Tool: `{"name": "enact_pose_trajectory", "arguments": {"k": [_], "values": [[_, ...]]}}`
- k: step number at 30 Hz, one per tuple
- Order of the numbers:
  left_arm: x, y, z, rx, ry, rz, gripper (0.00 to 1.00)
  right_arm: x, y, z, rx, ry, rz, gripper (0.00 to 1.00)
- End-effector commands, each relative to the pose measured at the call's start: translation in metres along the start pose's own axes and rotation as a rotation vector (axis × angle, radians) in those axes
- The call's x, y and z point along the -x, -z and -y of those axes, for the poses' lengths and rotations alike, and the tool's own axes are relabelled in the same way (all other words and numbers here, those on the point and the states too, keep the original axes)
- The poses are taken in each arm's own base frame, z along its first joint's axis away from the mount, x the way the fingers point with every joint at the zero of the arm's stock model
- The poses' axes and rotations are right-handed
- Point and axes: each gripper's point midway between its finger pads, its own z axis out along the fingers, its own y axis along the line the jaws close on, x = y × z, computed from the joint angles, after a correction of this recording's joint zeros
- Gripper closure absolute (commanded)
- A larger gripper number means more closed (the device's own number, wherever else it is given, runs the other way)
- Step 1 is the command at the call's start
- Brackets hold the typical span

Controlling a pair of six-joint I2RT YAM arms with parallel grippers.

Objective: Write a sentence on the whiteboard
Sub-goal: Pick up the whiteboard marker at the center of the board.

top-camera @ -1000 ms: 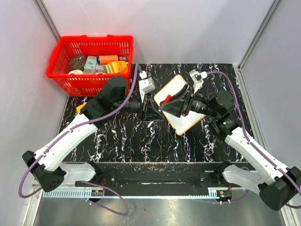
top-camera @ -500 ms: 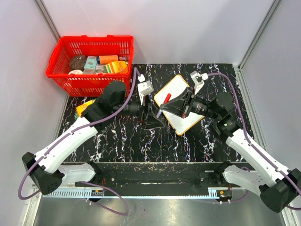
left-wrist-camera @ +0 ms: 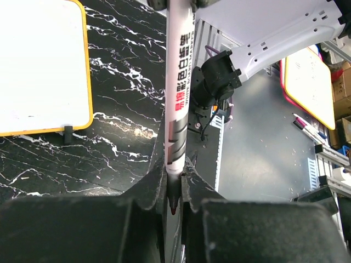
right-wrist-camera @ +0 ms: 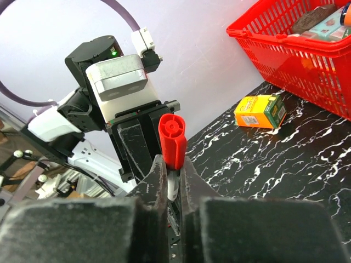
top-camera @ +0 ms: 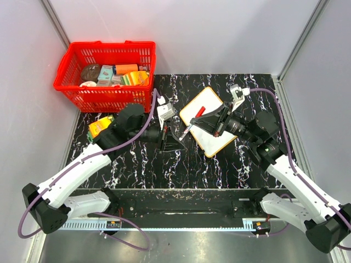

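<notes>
The whiteboard (top-camera: pixel 215 140), white with an orange rim, lies tilted on the black marble table; its corner shows in the left wrist view (left-wrist-camera: pixel 38 66). No handwritten sentence shows on its visible parts. My left gripper (top-camera: pixel 179 137) is shut on the nib end of a white marker (left-wrist-camera: pixel 178 93), with the dark-red nib between the fingers (left-wrist-camera: pixel 174 176). The barrel (top-camera: pixel 186 130) reaches toward my right gripper (top-camera: pixel 201 117) over the board's left part. That gripper (right-wrist-camera: pixel 173 164) is shut on the barrel just below the red cap (right-wrist-camera: pixel 173 138). The cap sits on the barrel's back end.
A red basket (top-camera: pixel 104 97) of groceries stands at the back left, also in the right wrist view (right-wrist-camera: pixel 296 49). A yellow box (top-camera: pixel 100 127) lies beside my left arm on the table (right-wrist-camera: pixel 258 109). Grey walls close in the table's sides.
My left arm has drawn back to the left and the grippers have separated. The marker barrel now shows between them. The right gripper has shifted slightly up and right with the cap.
</notes>
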Motion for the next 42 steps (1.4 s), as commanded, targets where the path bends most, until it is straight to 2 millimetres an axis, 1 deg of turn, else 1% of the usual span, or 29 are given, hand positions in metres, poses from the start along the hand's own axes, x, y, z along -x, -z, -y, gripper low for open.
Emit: {"name": "enact_pose_trajectory", "arguments": {"k": [1,2,3,4,5,6,8,10,11,12,13,18,20,24,25,31,35,36,38,39,42], "values": [[0.023,0.001,0.000,0.010,-0.045,0.077,1.00,0.002,0.001,-0.010,0.039,0.020,0.003,0.83],[0.024,0.001,-0.001,0.014,-0.046,0.079,1.00,0.002,0.002,-0.011,0.040,0.023,0.002,0.65],[0.025,0.002,-0.002,0.018,-0.047,0.081,1.00,0.000,0.002,-0.011,0.042,0.020,-0.005,0.53],[0.027,0.002,-0.001,0.019,-0.051,0.084,1.00,-0.001,0.002,-0.012,0.046,0.019,-0.009,0.44],[0.027,0.001,0.000,0.014,-0.051,0.082,1.00,-0.002,0.002,-0.011,0.046,0.019,-0.016,0.31],[0.028,0.002,0.000,0.013,-0.051,0.084,1.00,-0.006,0.002,-0.012,0.059,0.015,-0.032,0.28],[0.031,0.002,0.003,0.001,-0.052,0.088,1.00,-0.011,0.001,-0.015,0.087,-0.002,-0.061,0.23],[0.031,0.002,0.004,-0.007,-0.053,0.088,1.00,-0.012,-0.001,-0.016,0.113,-0.009,-0.064,0.23],[0.031,0.002,0.004,-0.007,-0.050,0.087,1.00,-0.016,-0.003,-0.016,0.129,-0.034,-0.083,0.23],[0.031,0.002,0.004,-0.007,-0.051,0.088,1.00,-0.017,-0.004,-0.017,0.141,-0.039,-0.087,0.26],[0.031,0.002,0.004,-0.007,-0.051,0.088,1.00,-0.017,-0.005,-0.019,0.154,-0.037,-0.087,0.26],[0.034,0.002,0.007,-0.018,-0.048,0.097,1.00,-0.029,-0.012,-0.020,0.178,-0.054,-0.138,0.35],[0.034,0.001,0.007,-0.020,-0.048,0.097,1.00,-0.031,-0.012,-0.018,0.176,-0.058,-0.141,0.43],[0.032,0.001,0.008,-0.032,-0.046,0.090,1.00,-0.033,-0.009,-0.019,0.172,-0.051,-0.141,0.54],[0.030,0.000,0.008,-0.036,-0.043,0.085,1.00,-0.033,-0.009,-0.020,0.175,-0.050,-0.143,0.61],[0.028,-0.004,0.010,-0.068,-0.020,0.067,1.00,-0.037,-0.010,-0.019,0.198,-0.076,-0.149,0.62],[0.024,-0.005,0.008,-0.067,-0.014,0.063,1.00,-0.035,-0.010,-0.020,0.200,-0.078,-0.134,0.64],[0.023,-0.005,0.009,-0.070,-0.013,0.061,1.00,-0.034,-0.011,-0.021,0.200,-0.078,-0.134,0.76],[0.021,-0.005,0.009,-0.073,-0.009,0.059,1.00,-0.035,-0.011,-0.021,0.203,-0.075,-0.143,0.94],[0.021,-0.004,0.009,-0.070,-0.011,0.062,1.00,-0.036,-0.011,-0.020,0.200,-0.080,-0.150,1.00],[0.021,-0.002,0.007,-0.051,-0.014,0.066,1.00,-0.041,-0.010,-0.016,0.182,-0.085,-0.160,1.00]]}}
